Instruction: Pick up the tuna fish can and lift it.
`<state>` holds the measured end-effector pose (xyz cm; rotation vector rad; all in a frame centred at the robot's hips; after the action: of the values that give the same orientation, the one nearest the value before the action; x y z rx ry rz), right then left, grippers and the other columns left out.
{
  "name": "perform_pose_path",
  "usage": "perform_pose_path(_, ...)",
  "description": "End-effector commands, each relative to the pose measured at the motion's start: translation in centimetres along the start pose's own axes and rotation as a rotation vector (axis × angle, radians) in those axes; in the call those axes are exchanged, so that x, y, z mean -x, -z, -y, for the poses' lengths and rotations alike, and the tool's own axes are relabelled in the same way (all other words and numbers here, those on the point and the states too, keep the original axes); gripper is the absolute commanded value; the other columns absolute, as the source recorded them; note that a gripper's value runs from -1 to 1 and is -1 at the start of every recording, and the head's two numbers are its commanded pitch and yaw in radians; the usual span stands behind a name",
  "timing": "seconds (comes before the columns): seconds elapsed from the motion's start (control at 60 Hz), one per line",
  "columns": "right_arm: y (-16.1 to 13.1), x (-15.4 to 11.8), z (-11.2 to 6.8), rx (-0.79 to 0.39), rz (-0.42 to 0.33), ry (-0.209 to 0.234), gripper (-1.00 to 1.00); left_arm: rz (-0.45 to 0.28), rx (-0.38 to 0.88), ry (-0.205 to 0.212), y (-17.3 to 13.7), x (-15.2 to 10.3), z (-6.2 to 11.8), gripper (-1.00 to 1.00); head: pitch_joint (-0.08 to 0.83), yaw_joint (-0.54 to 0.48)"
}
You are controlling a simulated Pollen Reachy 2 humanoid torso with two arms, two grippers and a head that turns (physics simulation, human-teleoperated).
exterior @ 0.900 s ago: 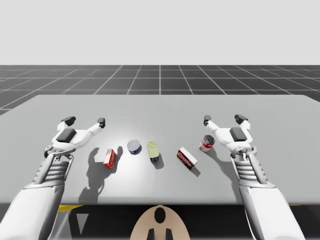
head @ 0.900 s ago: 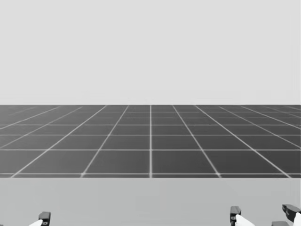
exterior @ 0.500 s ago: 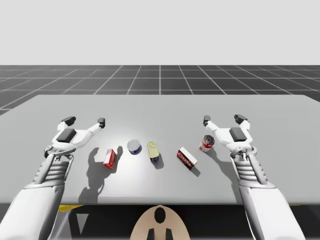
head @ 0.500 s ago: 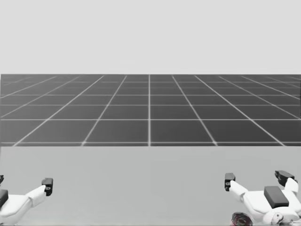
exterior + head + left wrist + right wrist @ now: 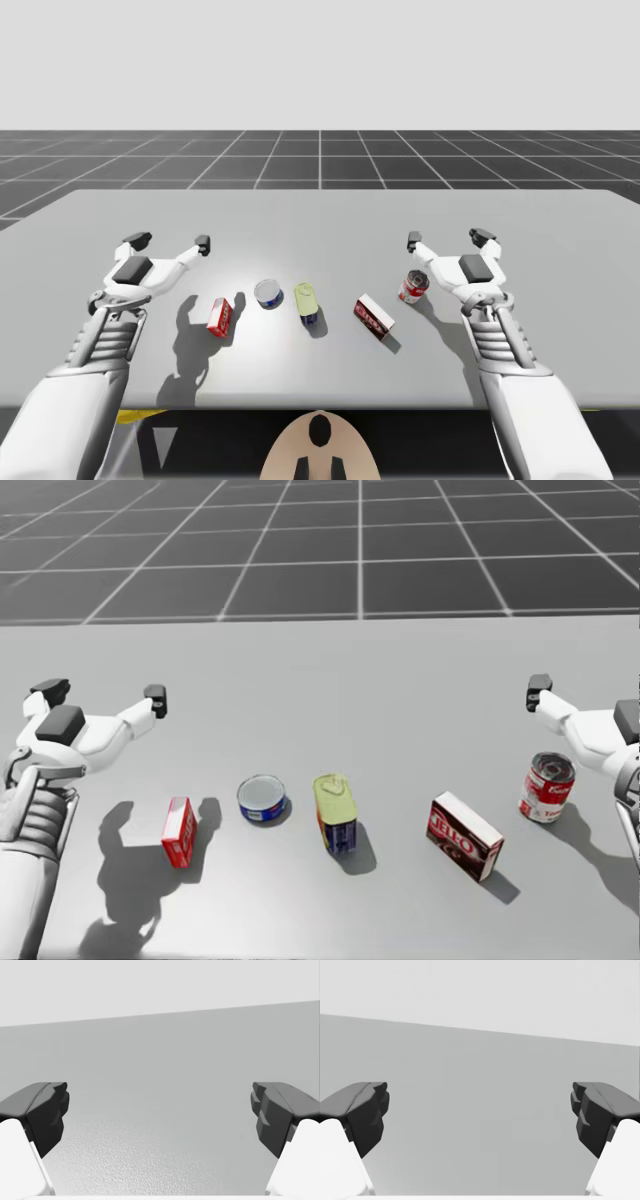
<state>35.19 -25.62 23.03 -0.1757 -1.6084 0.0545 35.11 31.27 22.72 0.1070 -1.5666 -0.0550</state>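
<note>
Head now tilted down onto the counter (image 5: 320, 215), arms unmoved: the low blue tuna fish can (image 5: 262, 799) sits between a small red box (image 5: 179, 831) and a yellow-topped tin (image 5: 335, 813), which flank any approach, nearer the left gripper (image 5: 102, 696), whose fingers (image 5: 47, 1110), like the right gripper's (image 5: 447, 240), stand wide and empty

Lettering on dark box (image 5: 465, 836), red-white can (image 5: 547, 787); rest prob. too small.

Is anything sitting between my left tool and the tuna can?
Nothing visible. The left tool hovers open over bare table, beyond and left of the tuna can. The small red box lies left of the can, nearer me, off the straight path.
</note>
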Motion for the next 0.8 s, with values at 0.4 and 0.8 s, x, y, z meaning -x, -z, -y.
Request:
perform_pose_path(0.4, 0.1, 0.3, -0.1, -0.005, -0.016, -0.022, -1.00, 0.002, 0.012, -0.013, -0.2, -0.4, -0.1, -1.00, 0.664, 0.23)
perform_pose_path(0.8, 0.0, 0.4, -0.2, -0.003, -0.019, -0.018, -1.00, -0.101, 0.413, 0.011, -6.5, -5.9, 2.2, -1.00, 0.669, 0.22)
